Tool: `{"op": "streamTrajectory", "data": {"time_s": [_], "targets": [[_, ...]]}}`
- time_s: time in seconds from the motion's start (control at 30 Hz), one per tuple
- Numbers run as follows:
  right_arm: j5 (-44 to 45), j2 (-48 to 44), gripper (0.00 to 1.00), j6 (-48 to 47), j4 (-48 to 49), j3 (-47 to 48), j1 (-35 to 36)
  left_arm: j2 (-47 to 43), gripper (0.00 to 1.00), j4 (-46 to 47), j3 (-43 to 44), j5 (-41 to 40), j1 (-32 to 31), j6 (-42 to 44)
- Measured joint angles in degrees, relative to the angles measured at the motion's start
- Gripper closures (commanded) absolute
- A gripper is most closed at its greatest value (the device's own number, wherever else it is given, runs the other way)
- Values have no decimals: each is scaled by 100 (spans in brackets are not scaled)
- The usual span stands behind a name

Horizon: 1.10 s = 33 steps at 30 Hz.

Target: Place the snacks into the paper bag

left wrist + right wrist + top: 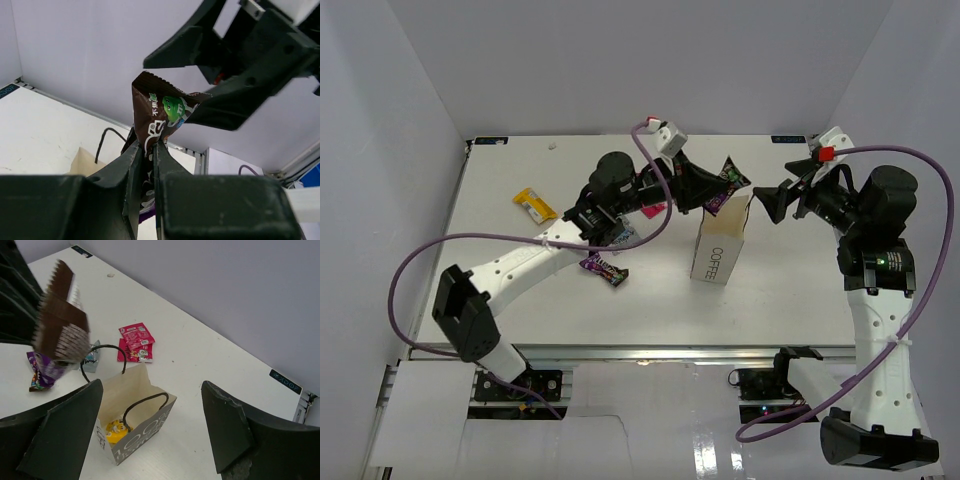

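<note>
Lab cell: white walls [650,60], aluminium frame [650,355]

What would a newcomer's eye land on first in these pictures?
The left hand pinches a brown packet in the air by the open top of the white bag. The right hand gapes open beside the bag, and a yellow packet already lies inside.

table [790,290] | paper bag [718,250] | yellow packet [534,205] | purple packet [604,268] | red packets [136,342]

Brown packet [161,119], white bag [730,232] with black lettering [715,263].
</note>
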Motion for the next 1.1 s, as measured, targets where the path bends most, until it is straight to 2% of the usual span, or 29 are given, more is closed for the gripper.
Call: {"op": "streamTrajectory", "data": {"time_s": [0.1,0.27,0.73,0.97,1.1], "targets": [[138,-39,14,125,20,0,-22,595,82,170,378,-35,-26,-90],[282,-140,14,227,55,0,-33,1141,80,240,498,-208,-74,-151],[339,-168,14,404,136,0,-33,1484,71,442,509,-315,-101,-144],[339,-181,14,417,136,0,-33,1591,57,433,509,-378,-111,-151],[337,-216,14,417,136,0,-37,1591,45,455,509,-424,-116,-164]]}}
